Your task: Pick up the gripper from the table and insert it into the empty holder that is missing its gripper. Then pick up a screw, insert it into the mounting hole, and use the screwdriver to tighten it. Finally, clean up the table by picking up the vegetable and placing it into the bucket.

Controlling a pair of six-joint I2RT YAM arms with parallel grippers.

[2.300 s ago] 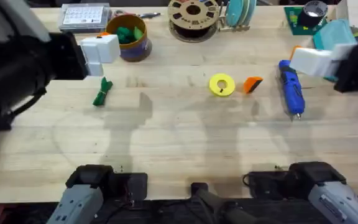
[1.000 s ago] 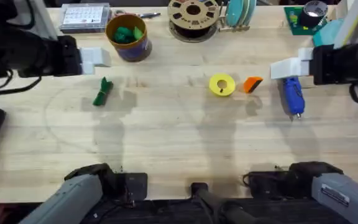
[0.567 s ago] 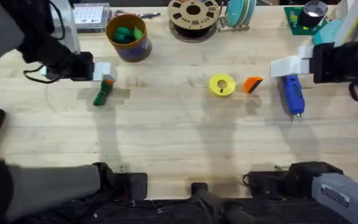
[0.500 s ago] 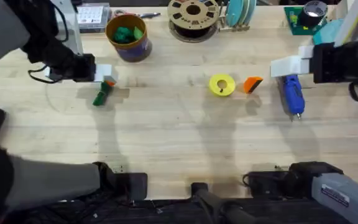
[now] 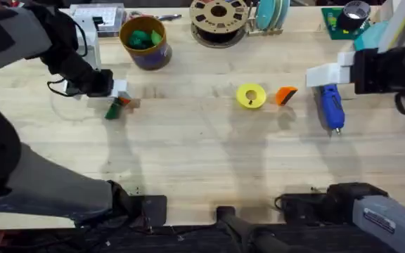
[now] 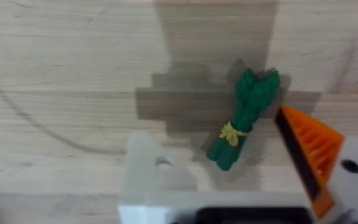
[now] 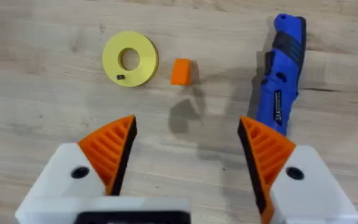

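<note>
While the loose orange gripper (image 5: 285, 95) lies unmounted, the left gripper (image 6: 241, 180) hangs over the asparagus bundle (image 6: 242, 118), jaws wide and empty; they need lowering astride it.

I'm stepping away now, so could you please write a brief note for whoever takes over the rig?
Left hand: open, low over the dark-green slender toy vegetable; one finger mount lacks its orange pad.
Right hand: open, above the table near the bright blue pen-shaped screwdriver.
The small orange wedge fingertip lies loose beside the yellow ring.
Nothing is done; insertion, screw and cleanup into the blue yellow-rimmed bucket remain.
</note>
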